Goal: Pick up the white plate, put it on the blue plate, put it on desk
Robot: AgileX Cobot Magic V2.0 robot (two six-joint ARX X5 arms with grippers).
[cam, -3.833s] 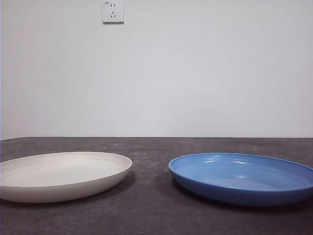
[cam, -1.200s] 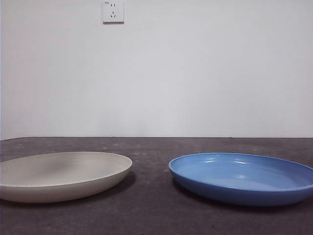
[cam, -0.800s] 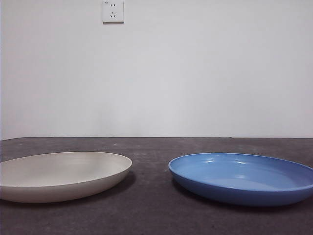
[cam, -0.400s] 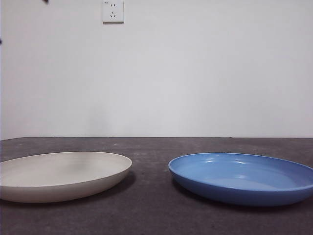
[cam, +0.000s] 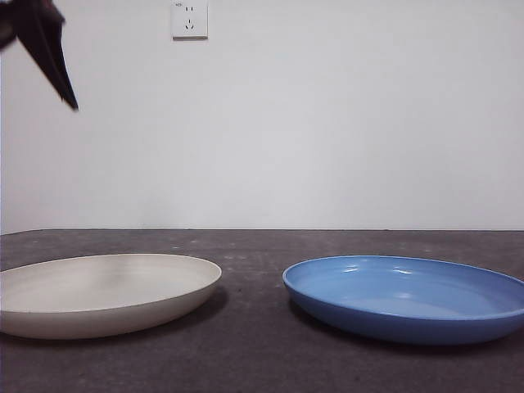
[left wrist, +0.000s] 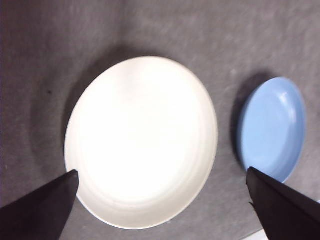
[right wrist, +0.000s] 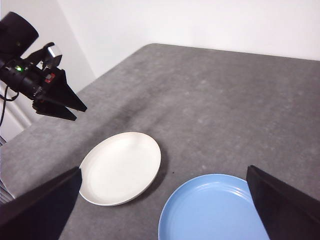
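- No brand, label or readable writing shows on either plate or on the arms; the only marked fixture is a white wall socket point(cam: 189, 19) high on the wall point(cam: 327, 123), its slots visible but any print too small to read.
- The white plate point(cam: 102, 292) lies flat on the desk point(cam: 254, 352), to the left in the front view; its left edge is cut off by the frame there.
- The blue plate point(cam: 405, 296) lies flat on the desk just beside the white one, with a strip of bare tabletop between them; they do not touch. Its right edge is cut off in the front view.
- The left gripper point(left wrist: 160, 175) hangs high above the white plate, jaws spread wide apart and holding nothing. Its own camera looks straight down on the whole white plate, with the blue plate off to one side, partly hidden behind one jaw.
- In the front view only a dark jaw tip of the left gripper shows, at the top left corner; the rest of the arm is out of frame.
- The right gripper point(right wrist: 162, 172) is raised well above the desk near the blue plate, jaws wide apart and empty. The blue plate is cut off at the frame edge in its view.
- The right wrist view also shows the left arm's black wrist, above and beyond the white plate, with small lit spots on it too small to make out.
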